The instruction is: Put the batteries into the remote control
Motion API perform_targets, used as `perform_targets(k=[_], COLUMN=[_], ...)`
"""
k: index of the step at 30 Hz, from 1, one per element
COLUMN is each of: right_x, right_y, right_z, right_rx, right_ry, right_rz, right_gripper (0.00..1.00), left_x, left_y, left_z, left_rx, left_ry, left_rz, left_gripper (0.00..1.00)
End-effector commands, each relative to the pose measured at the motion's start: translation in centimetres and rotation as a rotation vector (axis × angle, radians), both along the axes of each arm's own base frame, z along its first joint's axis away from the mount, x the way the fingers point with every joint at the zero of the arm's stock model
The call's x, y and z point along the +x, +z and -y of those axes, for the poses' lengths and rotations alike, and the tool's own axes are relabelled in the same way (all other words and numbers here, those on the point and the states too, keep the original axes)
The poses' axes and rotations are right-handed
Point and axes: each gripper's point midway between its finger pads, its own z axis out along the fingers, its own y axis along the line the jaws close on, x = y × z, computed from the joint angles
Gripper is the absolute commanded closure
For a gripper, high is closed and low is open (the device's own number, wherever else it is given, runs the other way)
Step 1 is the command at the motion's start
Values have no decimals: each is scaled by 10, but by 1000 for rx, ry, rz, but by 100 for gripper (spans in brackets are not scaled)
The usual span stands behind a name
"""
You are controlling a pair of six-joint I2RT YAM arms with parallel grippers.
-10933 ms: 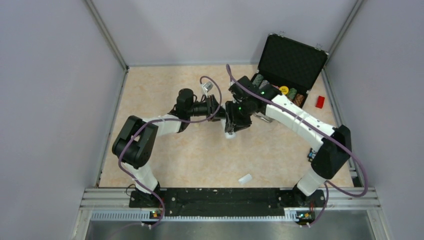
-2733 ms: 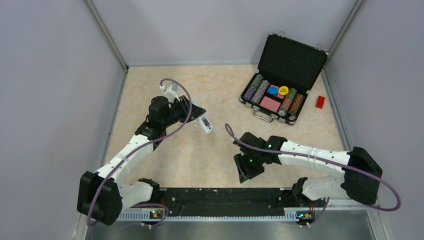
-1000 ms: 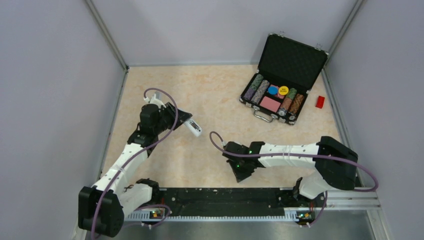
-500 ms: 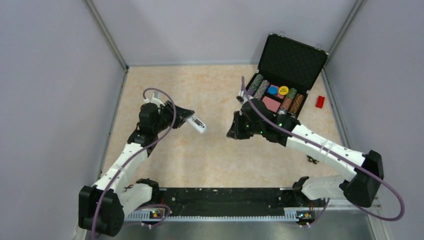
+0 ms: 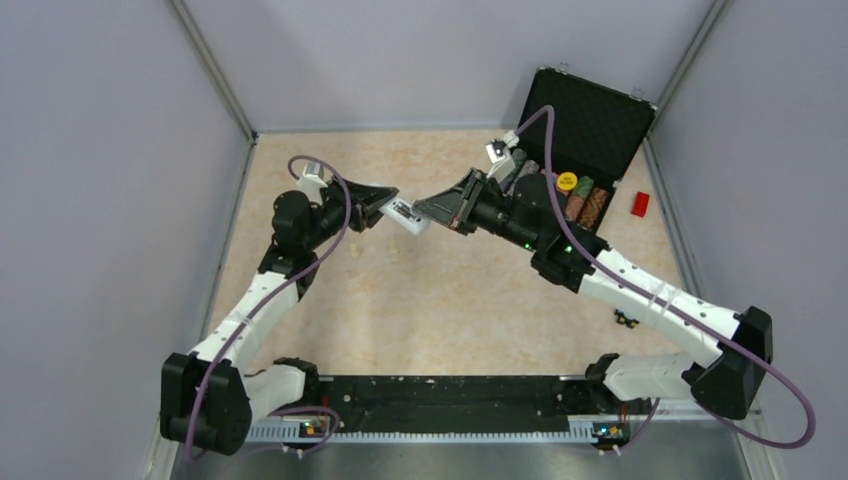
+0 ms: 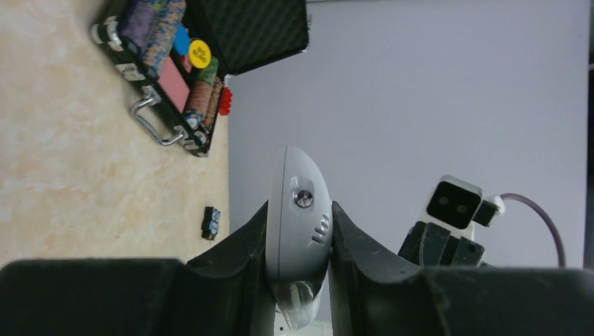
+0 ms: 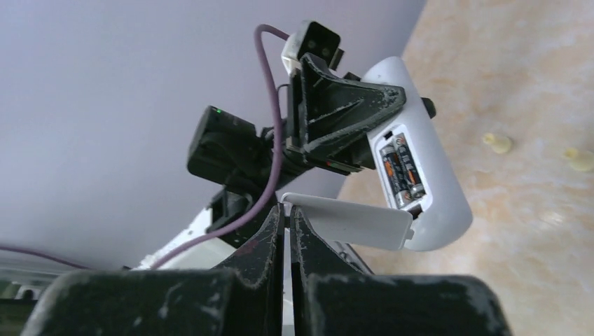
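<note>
One remote (image 7: pixel 443 192) holding two batteries (image 7: pixel 401 168), one white cover (image 7: pixel 347 222), two cream pegs (image 7: pixel 499 143), one open chip case (image 5: pixel 590 120) far right, one red block (image 5: pixel 640 203).

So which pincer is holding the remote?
The left pincer: it clamps the white remote control, while the right pincer pinches only the thin cover.

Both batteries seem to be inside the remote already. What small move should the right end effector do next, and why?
Probably ease the white cover onto the open compartment and slide it closed. Both batteries sit side by side in the remote control, which the left end effector grips, and the right end effector pinches the cover just beside that opening.
</note>
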Motion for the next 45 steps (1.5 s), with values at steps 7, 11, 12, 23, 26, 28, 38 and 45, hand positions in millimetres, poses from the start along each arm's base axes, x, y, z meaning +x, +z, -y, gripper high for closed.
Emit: perform_targets(k=[7, 11, 12, 23, 26, 28, 38, 45], right_x=[-2, 2, 3, 16, 19, 19, 22, 26], right_y=[72, 74, 76, 82, 82, 80, 72, 64], right_z=[-8, -11, -12, -30, -33, -35, -40, -45], right_rx=[328, 360, 371, 468, 480, 484, 492, 480], right_ry=[43, 38, 39, 59, 61, 68, 76, 77], right_rz=[55, 42, 38, -31, -35, -42, -69, -86], right_gripper=[100, 100, 100, 100, 100, 100, 100, 100], left_x=[-12, -13, -14, -23, -23, -22, -19, -18], left_y=[63, 62, 62, 67, 65, 64, 66, 66], left_z=[1, -1, -1, 4, 3, 3, 3, 4], left_rx=[-121, -154, -161, -243, -256, -269, -279, -272], left_ry=[9, 27, 26, -12, -10, -5, -2, -5], left_rz=[238, 235, 232, 246, 238, 231, 221, 222], left_gripper=[100, 100, 100, 100, 100, 100, 100, 100])
